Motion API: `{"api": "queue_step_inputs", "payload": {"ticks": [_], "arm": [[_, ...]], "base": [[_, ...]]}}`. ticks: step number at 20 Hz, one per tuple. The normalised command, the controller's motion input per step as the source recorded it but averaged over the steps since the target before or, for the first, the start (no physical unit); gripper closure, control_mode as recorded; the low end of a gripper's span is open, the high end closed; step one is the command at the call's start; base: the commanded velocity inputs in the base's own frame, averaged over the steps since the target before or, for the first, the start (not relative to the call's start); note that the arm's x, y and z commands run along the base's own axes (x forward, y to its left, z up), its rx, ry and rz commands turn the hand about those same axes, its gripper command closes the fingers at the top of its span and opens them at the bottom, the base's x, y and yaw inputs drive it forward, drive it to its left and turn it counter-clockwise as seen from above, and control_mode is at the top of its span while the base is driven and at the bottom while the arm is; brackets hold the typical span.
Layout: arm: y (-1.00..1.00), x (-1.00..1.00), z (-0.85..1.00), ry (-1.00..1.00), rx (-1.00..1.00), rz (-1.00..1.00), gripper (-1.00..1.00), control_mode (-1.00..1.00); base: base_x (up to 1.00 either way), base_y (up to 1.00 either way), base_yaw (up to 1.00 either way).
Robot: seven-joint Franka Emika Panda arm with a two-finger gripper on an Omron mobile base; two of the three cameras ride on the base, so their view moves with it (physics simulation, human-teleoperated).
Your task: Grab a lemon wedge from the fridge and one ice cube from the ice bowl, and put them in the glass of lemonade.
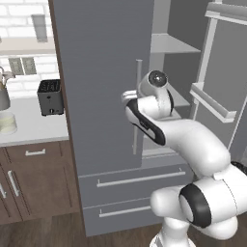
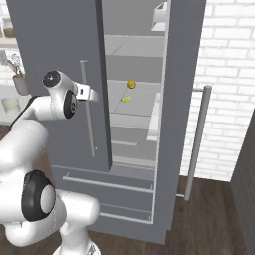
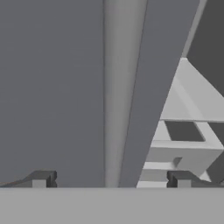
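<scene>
The grey fridge (image 1: 101, 87) stands with its left door shut and its right door (image 2: 183, 99) swung wide. Inside, on a middle shelf, lies the small yellow-green lemon wedge (image 2: 126, 99), with a round orange-yellow fruit (image 2: 131, 84) just behind it. My gripper (image 2: 91, 92) is at the left door's silver bar handle (image 2: 85, 114). In the hand view the gripper (image 3: 111, 180) is open, its fingertips (image 3: 41, 179) wide on either side of the bar (image 3: 118, 87). The glass of lemonade (image 1: 7, 123) sits on the counter to the left. The ice bowl and ice cubes are out of view.
A black toaster (image 1: 50, 96) stands on the white counter (image 1: 34, 128) left of the fridge, with a grey utensil cup (image 2: 20, 82) nearby. The open door carries shelves (image 1: 212, 101) and a long handle (image 2: 198, 139). Two drawers (image 1: 140, 179) sit below.
</scene>
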Motion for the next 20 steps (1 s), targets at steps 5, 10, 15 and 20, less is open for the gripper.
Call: {"api": "queue_step_inputs", "payload": {"ticks": [5, 10, 15, 20], "arm": [[-0.03, 0.48, -0.22, 0.0, 0.0, 0.0, -1.0, -1.0], [-0.03, 0.48, -0.13, 0.0, 0.0, 0.0, -1.0, -1.0], [0.0, 0.46, -0.13, 0.0, 0.0, 0.0, -1.0, -1.0], [0.0, 0.3, -0.04, 0.04, 0.0, 0.0, 1.0, -1.0]], "base": [[0.0, 0.0, 0.0], [0.0, 0.0, 0.0], [0.0, 0.0, 0.0], [0.0, 0.0, 0.0]]}}
